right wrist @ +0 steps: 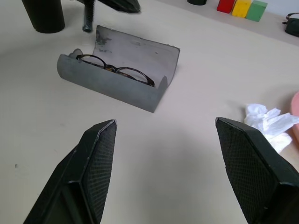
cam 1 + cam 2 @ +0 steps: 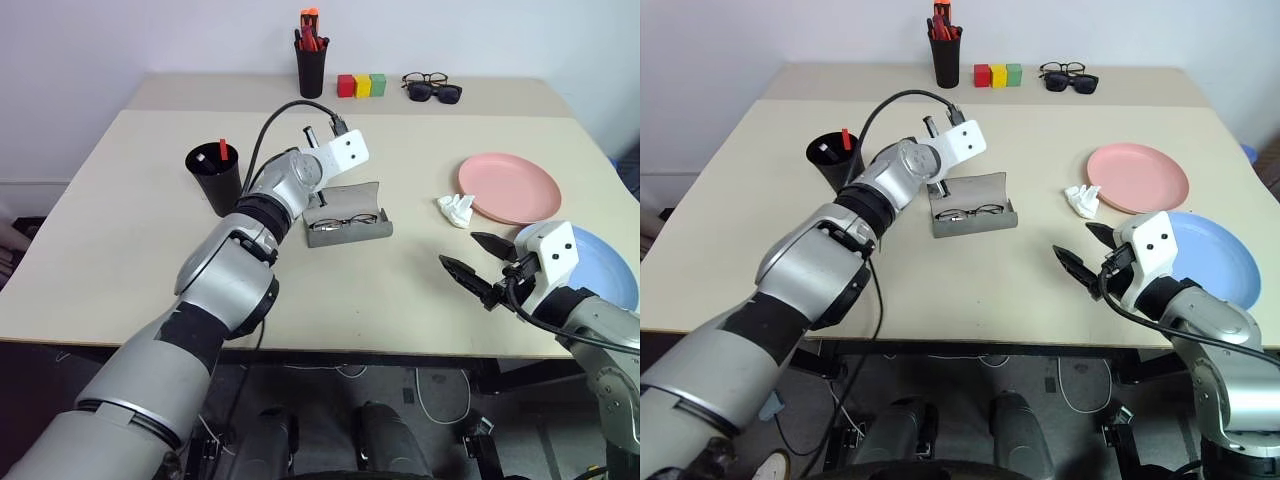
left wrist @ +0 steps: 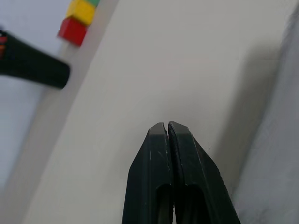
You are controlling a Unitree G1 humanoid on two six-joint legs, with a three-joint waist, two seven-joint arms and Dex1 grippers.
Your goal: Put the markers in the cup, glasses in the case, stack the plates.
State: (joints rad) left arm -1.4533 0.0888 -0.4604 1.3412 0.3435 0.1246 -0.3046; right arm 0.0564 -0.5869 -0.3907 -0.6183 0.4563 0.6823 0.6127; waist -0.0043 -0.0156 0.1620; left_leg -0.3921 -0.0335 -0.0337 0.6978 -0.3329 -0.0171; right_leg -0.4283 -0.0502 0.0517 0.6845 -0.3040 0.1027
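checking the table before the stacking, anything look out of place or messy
A crumpled white tissue lies on the table beside the pink plate, belonging to no group. The grey case stands open with the glasses inside. Nothing looks spilled or damaged.

The bench (image 2: 120, 240) is pale beige. On it, the cup (image 2: 215, 178) is matte black with a red marker cap (image 2: 223, 148) showing inside. The open case (image 1: 117, 74) is grey felt, holding glasses (image 1: 114, 70) with thin dark frames. One plate (image 2: 510, 187) is pink, the other plate (image 2: 605, 265) light blue. A crumpled tissue (image 2: 456, 209) is white. Three blocks (image 2: 361, 85) are red, yellow and green. The pen holder (image 2: 310, 68) is black with red and orange pens. The sunglasses (image 2: 436, 92) are black.
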